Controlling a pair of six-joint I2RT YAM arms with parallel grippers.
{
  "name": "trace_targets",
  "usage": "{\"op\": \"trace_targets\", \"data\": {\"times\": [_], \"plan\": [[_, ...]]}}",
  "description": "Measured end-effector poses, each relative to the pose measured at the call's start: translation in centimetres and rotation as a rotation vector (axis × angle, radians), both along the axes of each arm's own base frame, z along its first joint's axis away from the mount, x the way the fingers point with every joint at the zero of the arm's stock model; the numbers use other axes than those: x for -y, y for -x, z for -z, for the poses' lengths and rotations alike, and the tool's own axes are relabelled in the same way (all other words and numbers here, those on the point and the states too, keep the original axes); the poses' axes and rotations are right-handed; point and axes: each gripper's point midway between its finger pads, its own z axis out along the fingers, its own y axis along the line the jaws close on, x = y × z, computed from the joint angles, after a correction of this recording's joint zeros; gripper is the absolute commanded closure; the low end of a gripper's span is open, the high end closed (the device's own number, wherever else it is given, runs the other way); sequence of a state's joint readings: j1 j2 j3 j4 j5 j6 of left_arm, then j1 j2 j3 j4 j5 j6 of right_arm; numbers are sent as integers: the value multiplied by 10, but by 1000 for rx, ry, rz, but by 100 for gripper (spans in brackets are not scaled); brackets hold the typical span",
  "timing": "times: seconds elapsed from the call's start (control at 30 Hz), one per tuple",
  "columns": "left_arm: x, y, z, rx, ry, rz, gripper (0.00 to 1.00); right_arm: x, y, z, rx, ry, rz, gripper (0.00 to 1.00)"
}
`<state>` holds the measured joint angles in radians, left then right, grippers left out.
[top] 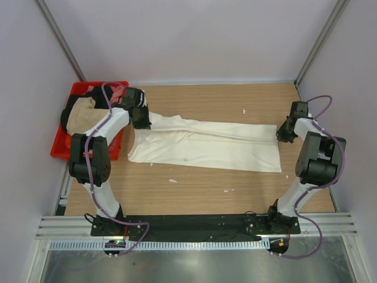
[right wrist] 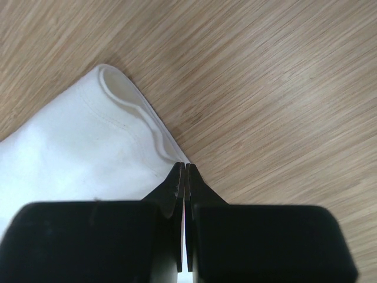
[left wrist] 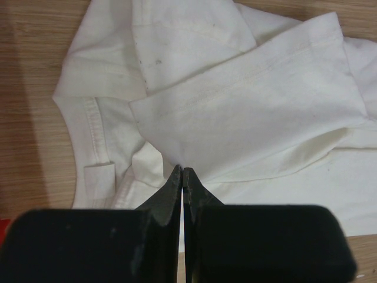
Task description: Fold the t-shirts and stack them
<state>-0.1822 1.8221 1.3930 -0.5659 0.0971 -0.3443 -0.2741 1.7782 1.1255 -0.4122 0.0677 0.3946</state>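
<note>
Across the wooden counter (top: 235,100) in the overhead view, a cream cloth t-shirt (top: 206,144) lies stretched flat between both arms, just beside a red plastic crate (top: 59,150) holding a tan shirt (top: 79,115). From the left wrist, the left gripper (left wrist: 182,171) is pinched closed on cloth near the collar. From the right wrist, the right gripper (right wrist: 183,166) is clamped tight on the hem corner.
</note>
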Motion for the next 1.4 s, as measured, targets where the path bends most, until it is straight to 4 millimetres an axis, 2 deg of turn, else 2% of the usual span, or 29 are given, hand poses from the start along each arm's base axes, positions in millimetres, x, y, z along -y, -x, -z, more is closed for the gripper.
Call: {"op": "trace_targets", "data": {"times": [0.2,0.43,0.6,0.7,0.73,0.77,0.8,0.87,1.0,1.1,1.17,1.27,1.3,1.4], "plan": [[-3,2,3,-9,-9,-23,100,1,-1,-3,12,8,2,99],[-7,18,21,-68,-26,-31,100,1,5,3,-1,12,6,99],[-9,20,29,-85,-45,-36,100,1,4,4,0,12,6,99],[-11,22,40,-111,-69,-41,93,1,4,4,1,12,3,97],[-12,23,43,-121,-81,-41,92,1,4,4,1,10,0,92],[-13,25,47,-134,-94,-44,83,-1,4,4,2,5,-5,87],[-15,27,49,-143,-105,-47,77,-1,4,4,3,2,-7,87],[-17,31,53,-167,-126,-46,71,-3,3,4,5,-8,-14,83],[-18,36,48,-194,-149,-42,63,-7,2,-1,-1,-15,-22,80],[-18,34,39,-184,-155,-42,60,-12,-5,-14,16,-12,-32,80],[-17,35,31,-175,-151,-45,60,-23,-14,-26,40,-4,-57,81],[-12,32,13,-138,-113,-45,60,-61,-35,-47,93,-4,-141,83],[-8,30,7,-126,-91,-47,62,-75,-42,-53,110,-7,-171,85],[1,26,3,-115,-44,-41,66,-137,-60,-71,177,-42,-301,90]]}}
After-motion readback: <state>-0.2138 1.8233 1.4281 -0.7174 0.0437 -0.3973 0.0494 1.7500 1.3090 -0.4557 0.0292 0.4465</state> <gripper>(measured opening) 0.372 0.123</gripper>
